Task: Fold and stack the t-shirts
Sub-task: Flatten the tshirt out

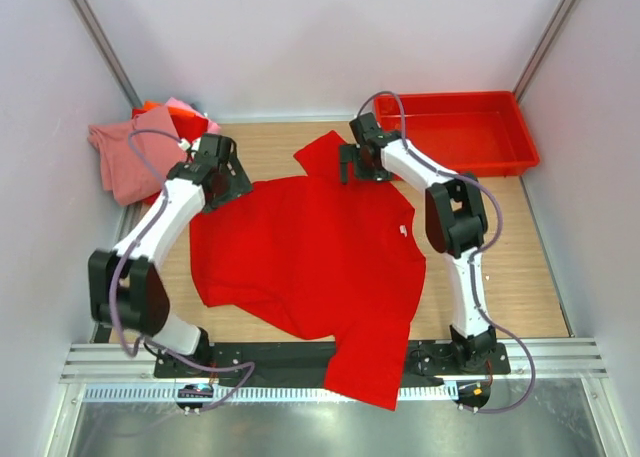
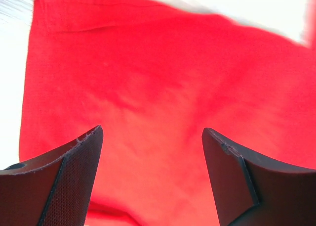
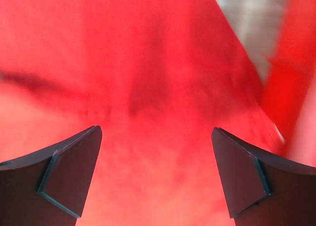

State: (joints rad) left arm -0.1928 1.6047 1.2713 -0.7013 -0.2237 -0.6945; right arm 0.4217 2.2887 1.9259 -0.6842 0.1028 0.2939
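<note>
A bright red t-shirt lies spread on the wooden table, one sleeve hanging over the near edge and the other pointing to the back. My left gripper is open well above the shirt's back-left hem corner; the left wrist view shows red cloth between the spread fingers. My right gripper is open over the back sleeve; the right wrist view shows red cloth under the spread fingers. Other t-shirts in dusty pink, with orange and red showing behind, lie piled at the back left.
A rigid red plastic tray stands at the back right, and its edge shows in the right wrist view. White walls close the sides and back. A metal rail runs along the near edge by the arm bases.
</note>
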